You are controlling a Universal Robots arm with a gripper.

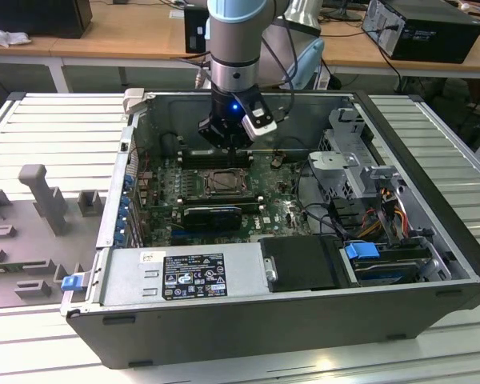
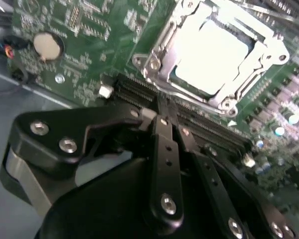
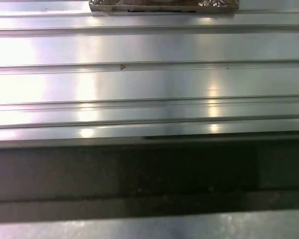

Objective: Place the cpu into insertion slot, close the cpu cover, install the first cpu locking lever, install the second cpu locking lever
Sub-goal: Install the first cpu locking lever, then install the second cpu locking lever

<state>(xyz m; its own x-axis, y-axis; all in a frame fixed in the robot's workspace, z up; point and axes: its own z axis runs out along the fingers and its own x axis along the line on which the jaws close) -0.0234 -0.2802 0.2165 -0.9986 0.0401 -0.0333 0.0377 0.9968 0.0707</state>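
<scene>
Open desktop PC case (image 1: 432, 300) lying on a ribbed metal table (image 1: 56, 128), green motherboard (image 1: 164, 204) inside. Robot arm (image 1: 236, 32) comes down into the case; gripper (image 1: 224, 142) hangs just above the memory slots (image 1: 216, 156), right beside the socket on its far side. In the second wrist view the gripper (image 2: 170, 124) has its black fingers (image 2: 164, 149) pressed together, nothing between them, tips over the long black memory slots (image 2: 189, 117).

Cpu (image 2: 214, 52) sits flat in the insertion slot (image 2: 157, 69), pale face up and blown out by glare, edges square with the socket rim. Cpu cover (image 2: 249, 67) lies down over the chip as a silvery frame around it; far corner is cut off by the frame edge. In the exterior view the insertion slot (image 1: 225, 183) is a dark square with metal rim near board centre; chip detail there is too small to tell. Locking levers are hard to make out.

Power supply (image 1: 184, 276) carries a white and a black label (image 1: 194, 275); print too small to read. Coin cell (image 2: 48, 46) on the board. First wrist view gives bright ribbed metal (image 3: 149, 79) over a dark band, no writing legible.
</scene>
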